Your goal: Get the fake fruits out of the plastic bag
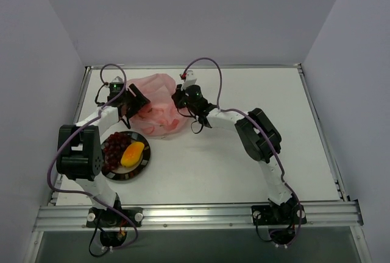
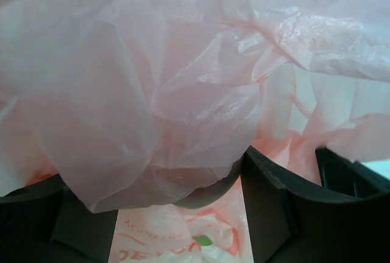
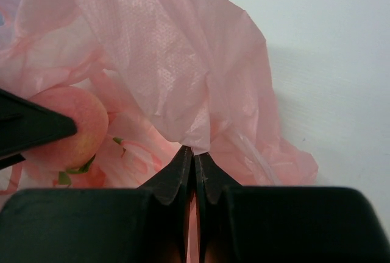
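Observation:
The pink plastic bag [image 1: 161, 108] lies crumpled at the back left of the table. My right gripper [image 1: 180, 97] is shut on a fold of its film [image 3: 195, 144] and holds that edge up. My left gripper [image 1: 136, 102] is inside the bag's mouth. Its jaws stand on either side of the round pink peach [image 3: 76, 135], which shows under draped film in the left wrist view [image 2: 183, 175]. One finger [image 3: 30, 126] lies against the peach. The dark red grapes [image 1: 114, 147] and the orange mango [image 1: 133, 153] lie on the plate.
The round black-rimmed plate [image 1: 144, 165] sits near the front left, close to the left arm. Grey walls stand round the table on three sides.

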Tool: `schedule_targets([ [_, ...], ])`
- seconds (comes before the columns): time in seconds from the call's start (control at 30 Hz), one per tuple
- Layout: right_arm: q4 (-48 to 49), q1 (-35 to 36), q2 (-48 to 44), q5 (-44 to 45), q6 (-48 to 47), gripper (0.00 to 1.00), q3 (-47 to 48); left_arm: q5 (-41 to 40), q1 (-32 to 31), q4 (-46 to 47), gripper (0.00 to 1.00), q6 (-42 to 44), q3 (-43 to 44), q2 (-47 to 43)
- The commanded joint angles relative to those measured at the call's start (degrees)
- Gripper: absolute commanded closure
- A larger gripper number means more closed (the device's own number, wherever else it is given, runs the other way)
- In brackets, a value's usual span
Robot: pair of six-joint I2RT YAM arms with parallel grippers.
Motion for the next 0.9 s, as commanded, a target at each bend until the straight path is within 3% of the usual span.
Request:
schedule_targets([
  [0.0, -0.6, -0.2, -1.1, -1.7, 2.0, 1.00, 0.2, 4.9, 0.1, -2.3, 0.58, 1.4, 1.7, -1.9],
  [0.13, 0.8, 0.0, -3.2, 0.0, 1.7, 1.00, -3.9, 2.6, 0.4, -1.9, 0.17, 1.6, 0.5, -1.4],
  [0.23, 1.3, 0.1, -4.7, 0.9, 1.2, 1.00, -6.2, 2.3, 0.3, -2.0, 0.04, 1.7, 0.2, -1.9],
  [0.4, 1.3, 0.1, -6.0, 1.7, 0.8, 1.00, -7.7, -1.0, -1.2, -4.4, 0.03, 4.6, -0.6, -8.2],
  [0.6, 2.1, 0.3, -7.6, 1.8, 0.9, 1.00, -9.0, -16.4, -8.0, -12.4, 0.00, 10.8, -0.7, -17.8],
  [0.7, 2.2, 0.3, -7.9, 1.8, 0.9, 1.00, -9.0, -23.6, -13.0, -13.8, 0.15, 13.1, 0.4, -19.9],
  [0.77, 2.1, 0.3, -7.8, 1.8, 1.0, 1.00, -8.9, -24.7, -15.4, -14.3, 0.27, 13.9, 2.2, -19.2],
  [0.8, 2.1, 0.3, -7.7, 1.8, 1.0, 1.00, -8.9, -24.6, -16.1, -14.1, 0.41, 14.7, 2.6, -18.7],
  [0.87, 2.4, 0.3, -7.8, 1.8, 1.2, 1.00, -9.1, -24.4, -17.6, -13.9, 0.51, 15.3, 3.9, -16.2],
])
